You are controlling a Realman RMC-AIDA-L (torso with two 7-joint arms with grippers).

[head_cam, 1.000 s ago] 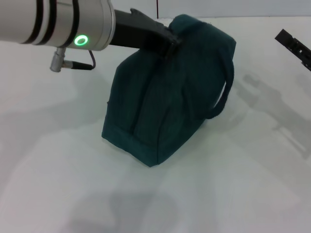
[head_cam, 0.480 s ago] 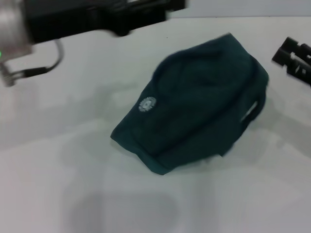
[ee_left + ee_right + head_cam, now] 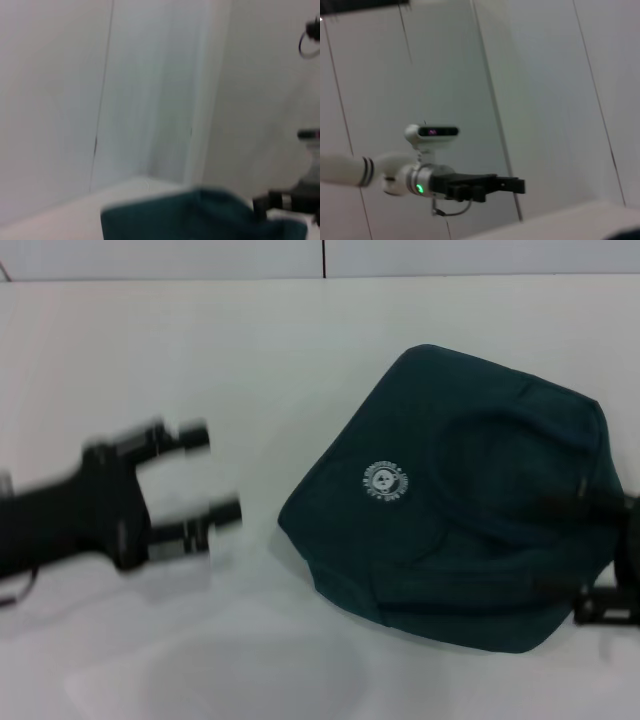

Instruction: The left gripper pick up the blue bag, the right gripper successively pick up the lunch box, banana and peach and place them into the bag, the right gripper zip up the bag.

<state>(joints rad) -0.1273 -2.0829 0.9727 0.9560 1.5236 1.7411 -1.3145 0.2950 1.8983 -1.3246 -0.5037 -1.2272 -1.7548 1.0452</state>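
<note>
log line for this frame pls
left claw: open, empty, beside bag | blue bag: lying on table, logo up | right claw: at bag's edge, state unclear

The large dark teal-blue fabric lunch bag (image 3: 470, 500) lies flat on the white table (image 3: 250, 370), right of frame centre. The black two-fingered left gripper (image 3: 205, 485) sits at mid-left, apart from it. The black right gripper (image 3: 610, 585) touches the bag's lower right edge.
</note>
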